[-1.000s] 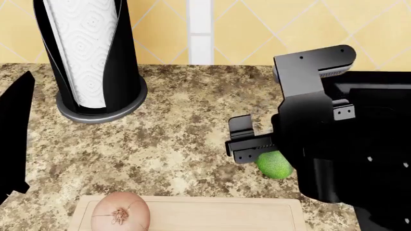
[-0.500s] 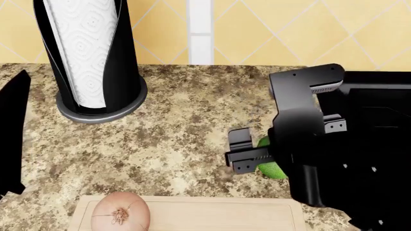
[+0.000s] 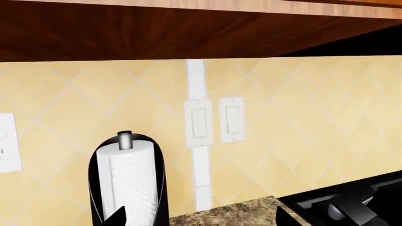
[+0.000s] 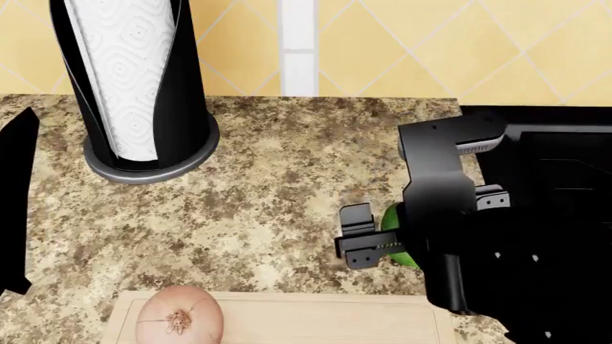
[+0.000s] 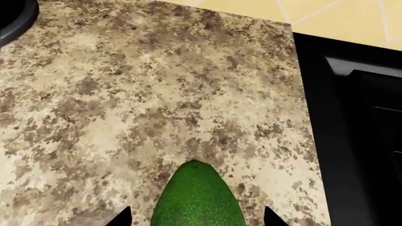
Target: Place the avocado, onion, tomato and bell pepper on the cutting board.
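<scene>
Wall: yellow tiled backsplash (image 4: 402, 50) laid on the diagonal, with one white vertical strip (image 4: 297, 46).
Switches: two white rocker plates (image 3: 215, 121) on the wall.
Outlet: white plate (image 3: 7, 149), far left.
Overhead: dark wood cabinet underside (image 3: 157, 33).
Counter: speckled brown granite (image 4: 258, 208).
Right side: black cooktop (image 4: 564, 158).

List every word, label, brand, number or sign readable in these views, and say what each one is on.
None: no readable text in any view.
The paper towel roll has only an embossed pattern.
The wall switches are blank.
The avocado, onion and cutting board carry no labels.
</scene>
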Tool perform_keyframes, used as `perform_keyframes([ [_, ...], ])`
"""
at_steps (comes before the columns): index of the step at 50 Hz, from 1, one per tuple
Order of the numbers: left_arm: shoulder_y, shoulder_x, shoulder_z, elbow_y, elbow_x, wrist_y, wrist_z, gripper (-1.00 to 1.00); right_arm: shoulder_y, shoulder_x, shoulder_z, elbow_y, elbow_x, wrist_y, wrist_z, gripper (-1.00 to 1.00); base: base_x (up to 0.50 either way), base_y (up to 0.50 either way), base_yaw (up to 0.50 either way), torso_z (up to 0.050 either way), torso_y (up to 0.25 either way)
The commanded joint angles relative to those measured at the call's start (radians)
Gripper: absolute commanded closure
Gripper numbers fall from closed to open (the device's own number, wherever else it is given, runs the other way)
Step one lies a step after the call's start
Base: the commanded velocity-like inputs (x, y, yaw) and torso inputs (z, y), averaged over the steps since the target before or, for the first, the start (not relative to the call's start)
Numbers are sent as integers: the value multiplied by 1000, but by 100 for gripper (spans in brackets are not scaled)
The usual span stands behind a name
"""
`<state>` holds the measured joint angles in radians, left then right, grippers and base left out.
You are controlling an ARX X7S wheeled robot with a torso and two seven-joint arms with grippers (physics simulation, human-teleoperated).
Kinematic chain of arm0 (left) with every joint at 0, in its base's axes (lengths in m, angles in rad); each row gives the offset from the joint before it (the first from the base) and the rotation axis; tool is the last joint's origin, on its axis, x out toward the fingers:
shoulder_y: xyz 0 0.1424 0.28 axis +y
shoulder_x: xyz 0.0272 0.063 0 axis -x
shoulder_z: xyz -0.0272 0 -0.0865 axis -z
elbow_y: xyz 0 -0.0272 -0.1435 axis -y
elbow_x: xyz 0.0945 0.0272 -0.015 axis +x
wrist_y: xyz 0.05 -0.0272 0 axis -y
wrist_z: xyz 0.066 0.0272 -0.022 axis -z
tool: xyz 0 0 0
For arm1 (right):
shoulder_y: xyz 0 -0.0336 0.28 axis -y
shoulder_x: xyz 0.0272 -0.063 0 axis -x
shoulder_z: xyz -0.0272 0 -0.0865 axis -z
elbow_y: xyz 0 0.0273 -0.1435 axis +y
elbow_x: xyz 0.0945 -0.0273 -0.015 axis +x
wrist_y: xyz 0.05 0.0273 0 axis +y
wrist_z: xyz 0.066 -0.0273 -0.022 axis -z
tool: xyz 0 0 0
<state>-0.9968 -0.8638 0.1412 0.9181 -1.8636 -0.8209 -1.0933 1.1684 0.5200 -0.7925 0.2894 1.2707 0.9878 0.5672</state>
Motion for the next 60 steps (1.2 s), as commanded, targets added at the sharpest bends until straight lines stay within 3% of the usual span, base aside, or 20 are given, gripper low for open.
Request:
perform_keyframes([
  [1, 4, 14, -28, 18, 16, -8, 13, -100, 0, -35, 6, 46, -48, -21, -44, -100, 0, 0, 0, 0, 0],
  [31, -17, 10, -18, 21, -14, 4, -19, -100, -15, -47, -16, 65, -63, -31, -57, -100, 0, 0, 0, 0, 0],
  [32, -15, 10, -19, 21, -14, 5, -20, -100, -16, -45, -15, 62, -69, -34, -43, 100, 0, 0, 0, 0, 0],
  [50, 4, 14, -30, 20, 4, 11, -13, -100, 31, -9, 20, -30, -35, -15, -12, 100, 0, 0, 0, 0, 0],
  [60, 46, 39, -40, 16, 73, 5, 27, -100, 154, 105, 133, -309, 193, 136, 115, 100, 0, 0, 0, 0, 0],
])
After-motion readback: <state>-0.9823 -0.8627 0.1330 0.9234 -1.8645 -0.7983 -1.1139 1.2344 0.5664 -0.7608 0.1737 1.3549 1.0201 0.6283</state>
